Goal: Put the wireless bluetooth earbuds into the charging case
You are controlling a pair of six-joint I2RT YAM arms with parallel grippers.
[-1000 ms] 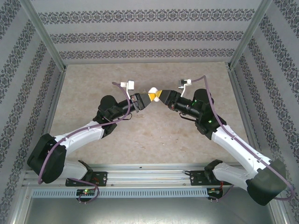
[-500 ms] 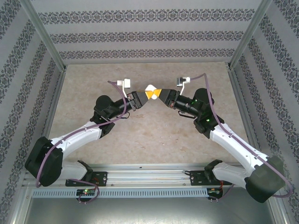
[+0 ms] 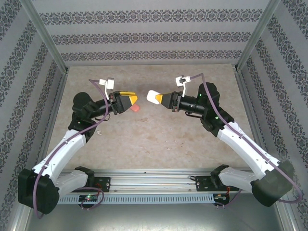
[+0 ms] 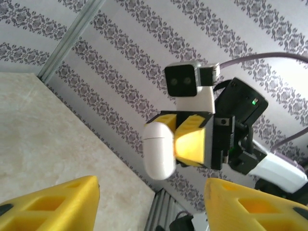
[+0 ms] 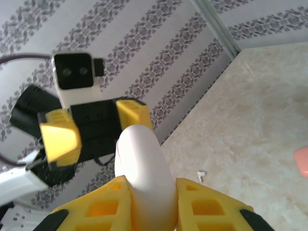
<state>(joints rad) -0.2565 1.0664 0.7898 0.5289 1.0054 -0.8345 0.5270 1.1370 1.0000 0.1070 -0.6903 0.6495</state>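
My right gripper (image 3: 162, 99) is shut on a white pill-shaped charging case (image 3: 154, 96), held lid-closed above the table. The right wrist view has the case (image 5: 144, 168) rising from between the gripper's (image 5: 147, 187) yellow fingers (image 5: 211, 211). Opposite it, a short gap away, my left gripper (image 3: 131, 99) is open with nothing between its fingers. The left wrist view looks past that open gripper (image 4: 151, 211) at the case (image 4: 160, 150). A tiny white earbud (image 5: 201, 174) lies on the table, beside the left arm (image 3: 98, 131).
A pink-red rounded case (image 3: 136, 108) lies on the table under the left gripper's tips, and again at the right edge (image 5: 302, 161) of the right wrist view. Patterned walls and metal posts (image 3: 50, 45) close in the beige table (image 3: 159, 139).
The two grippers were together on the white case at the centre. The left gripper has opened and pulled back to the left; the right keeps the case. The pink-red case now shows.
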